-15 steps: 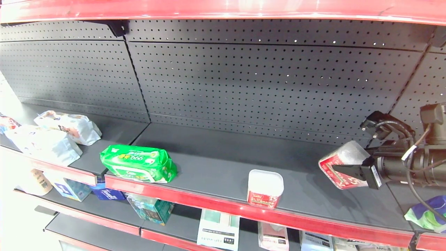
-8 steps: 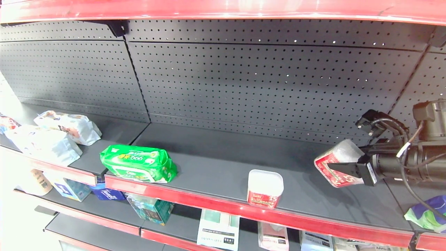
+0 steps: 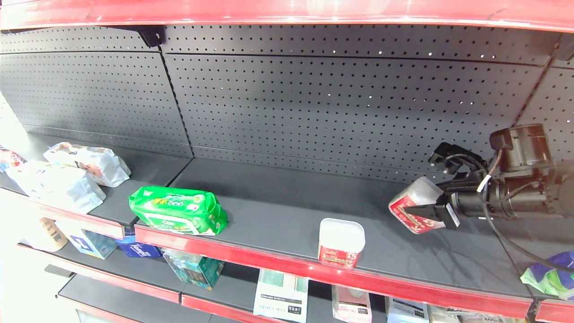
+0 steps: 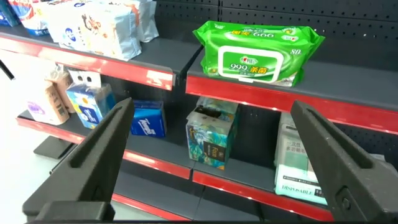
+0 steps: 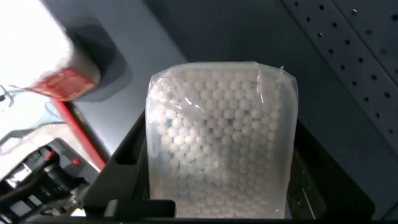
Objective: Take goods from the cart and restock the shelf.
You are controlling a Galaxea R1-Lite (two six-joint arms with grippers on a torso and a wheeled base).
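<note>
Grey shelf [image 3: 278, 211] w/ red edge, pegboard [image 3: 314, 98] behind. R pincer [image 3: 421, 211] clamps box [image 3: 415, 197] above shelf; L pincer [image 4: 211, 109] spread wide.

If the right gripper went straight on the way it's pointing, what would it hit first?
Probably the bare shelf board: the pack in the right gripper would touch it first, passing behind the standing tub. Depth is unclear.
</note>
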